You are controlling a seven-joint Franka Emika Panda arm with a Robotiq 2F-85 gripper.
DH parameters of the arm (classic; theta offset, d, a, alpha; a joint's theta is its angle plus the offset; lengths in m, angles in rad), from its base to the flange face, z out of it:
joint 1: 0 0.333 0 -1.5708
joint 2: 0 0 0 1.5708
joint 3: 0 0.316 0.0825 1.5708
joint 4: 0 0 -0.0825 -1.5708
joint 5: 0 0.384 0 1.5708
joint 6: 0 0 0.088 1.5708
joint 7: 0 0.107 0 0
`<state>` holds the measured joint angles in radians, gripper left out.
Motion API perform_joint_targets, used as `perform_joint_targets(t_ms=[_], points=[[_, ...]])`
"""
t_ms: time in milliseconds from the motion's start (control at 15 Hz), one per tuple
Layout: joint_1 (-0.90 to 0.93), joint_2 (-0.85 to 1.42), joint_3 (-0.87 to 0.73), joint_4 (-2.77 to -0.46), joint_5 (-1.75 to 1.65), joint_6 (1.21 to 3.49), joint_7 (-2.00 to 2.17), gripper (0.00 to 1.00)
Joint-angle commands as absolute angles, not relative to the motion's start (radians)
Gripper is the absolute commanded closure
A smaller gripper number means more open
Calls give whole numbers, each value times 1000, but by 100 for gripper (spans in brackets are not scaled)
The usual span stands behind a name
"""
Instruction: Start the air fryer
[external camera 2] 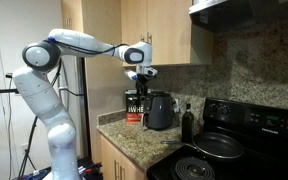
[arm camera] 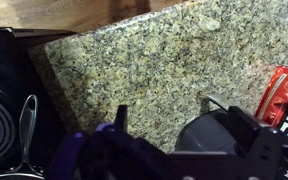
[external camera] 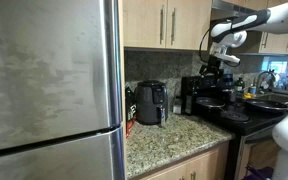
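Note:
The air fryer [external camera: 151, 102] is a dark grey boxy appliance with a rounded top, standing on the granite counter next to the fridge. It also shows in an exterior view [external camera 2: 160, 110] and at the bottom right of the wrist view [arm camera: 216, 138], seen from above. My gripper [external camera 2: 141, 76] hangs in the air above the counter beside the air fryer, apart from it. It also shows in an exterior view [external camera: 215, 66]. In the wrist view the gripper [arm camera: 184, 125] has its two fingers spread wide, with nothing between them.
A red box [external camera 2: 135, 105] stands behind the air fryer. A dark bottle [external camera 2: 187, 122] stands beside it. A black stove [external camera 2: 246, 120] carries pans [external camera 2: 219, 148]. Cabinets hang overhead. The steel fridge [external camera: 49, 80] borders the counter [arm camera: 134, 60].

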<state>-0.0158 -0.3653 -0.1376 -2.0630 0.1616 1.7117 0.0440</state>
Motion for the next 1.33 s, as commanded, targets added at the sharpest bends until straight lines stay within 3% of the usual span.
perform_joint_targets(t_ms=[0,1267], points=[[-39,-363,-119,-2060,168,1708,38,0],[136,-340,54,-2044,372,1707,-44,0]])
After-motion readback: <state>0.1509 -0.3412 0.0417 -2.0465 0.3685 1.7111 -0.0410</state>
